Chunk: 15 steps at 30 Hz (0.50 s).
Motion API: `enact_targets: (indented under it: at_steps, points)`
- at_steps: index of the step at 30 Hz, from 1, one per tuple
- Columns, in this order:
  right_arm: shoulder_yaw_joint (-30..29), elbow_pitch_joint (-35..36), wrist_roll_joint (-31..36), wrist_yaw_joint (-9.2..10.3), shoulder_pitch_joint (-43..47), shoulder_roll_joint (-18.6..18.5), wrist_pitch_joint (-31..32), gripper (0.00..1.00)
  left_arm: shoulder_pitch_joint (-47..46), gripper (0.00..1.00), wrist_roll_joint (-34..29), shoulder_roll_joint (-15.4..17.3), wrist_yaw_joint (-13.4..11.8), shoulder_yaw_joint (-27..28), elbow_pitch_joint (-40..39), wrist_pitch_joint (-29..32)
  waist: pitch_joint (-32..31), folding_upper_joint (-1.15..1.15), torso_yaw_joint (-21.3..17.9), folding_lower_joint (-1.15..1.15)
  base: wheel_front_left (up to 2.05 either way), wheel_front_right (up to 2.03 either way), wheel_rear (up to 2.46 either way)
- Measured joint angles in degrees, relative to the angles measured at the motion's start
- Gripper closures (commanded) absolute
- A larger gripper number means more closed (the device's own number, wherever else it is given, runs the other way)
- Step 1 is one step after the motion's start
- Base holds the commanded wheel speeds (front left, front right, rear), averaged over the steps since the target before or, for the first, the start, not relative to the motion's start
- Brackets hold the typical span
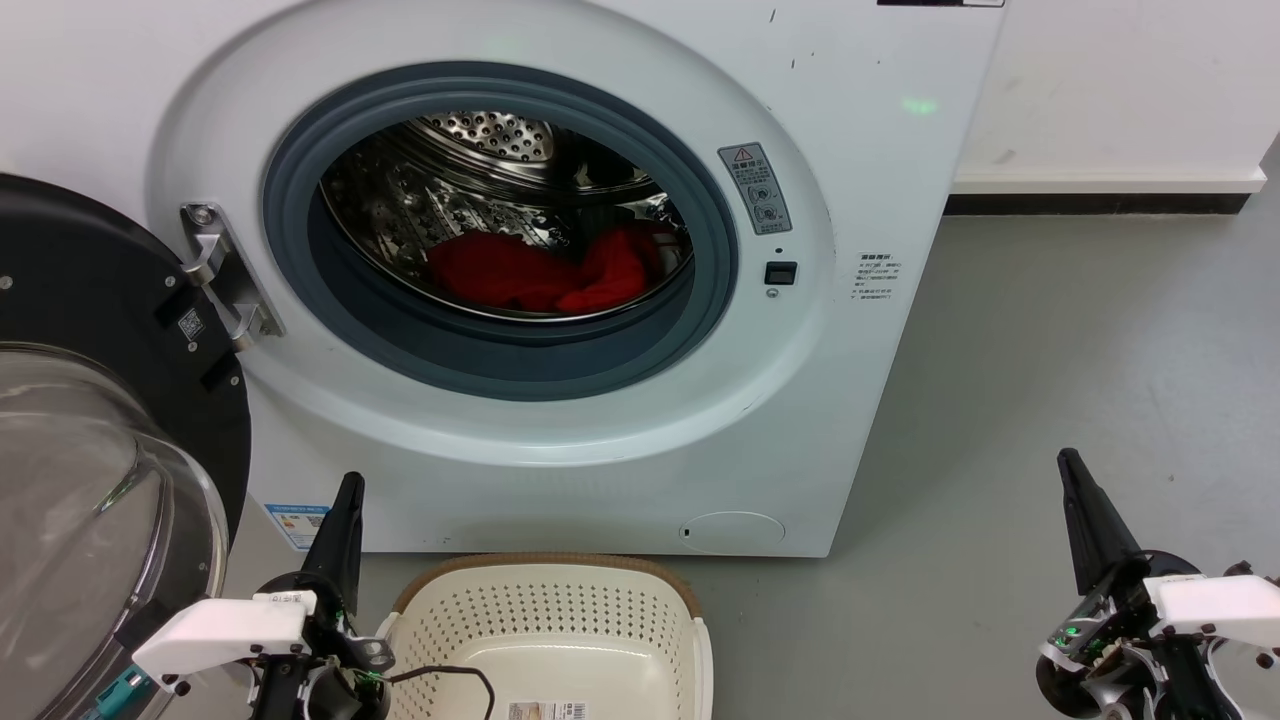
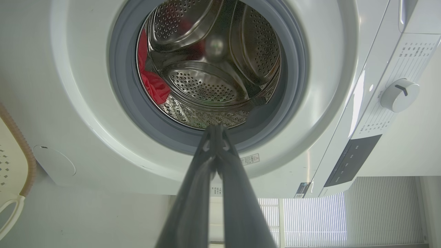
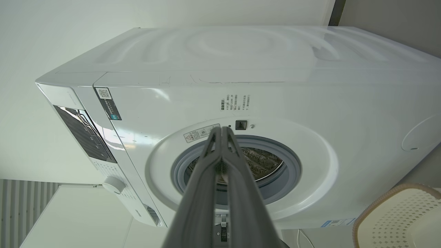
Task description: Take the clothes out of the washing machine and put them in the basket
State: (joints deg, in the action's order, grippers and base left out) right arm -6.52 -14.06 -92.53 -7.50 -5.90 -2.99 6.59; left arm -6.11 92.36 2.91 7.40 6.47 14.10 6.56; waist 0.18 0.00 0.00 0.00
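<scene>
While the clothes (image 1: 545,272) sit in the washing machine (image 1: 600,470), left fingers (image 1: 340,535) and right fingers (image 1: 1092,520) are closed, empty; pickup's not started, next probably needs reaching in, opening.

Glossy perforated steel drum (image 1: 480,135), soft red cloth clothes (image 1: 545,270), matt perforated plastic basket (image 1: 560,610).

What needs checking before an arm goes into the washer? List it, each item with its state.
1. Black-framed glass door swung clear of the porthole: ok.
2. Bright red fabric clothes in sight in the perforated steel drum: ok.
3. Cream-white perforated plastic basket on the floor below the porthole, no clothes inside: ok.
4. Left pincer open for a grasp: not ok, shut.
5. Right pincer open: not ok, shut.
6. Thin black cable by the left arm free of snags: cannot tell.
</scene>
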Motion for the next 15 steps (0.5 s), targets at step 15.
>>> enact_targets:
  at_steps: [15]
  points:
    - [0.0, 0.0, 0.0, 0.0, 0.0, 0.0, 0.0, 1.0, 0.0, 1.0, 0.0, 0.0, 0.0, 0.0, 0.0, 0.0, 0.0, 0.0, 0.0, 0.0, 0.0, 0.0, 0.0]
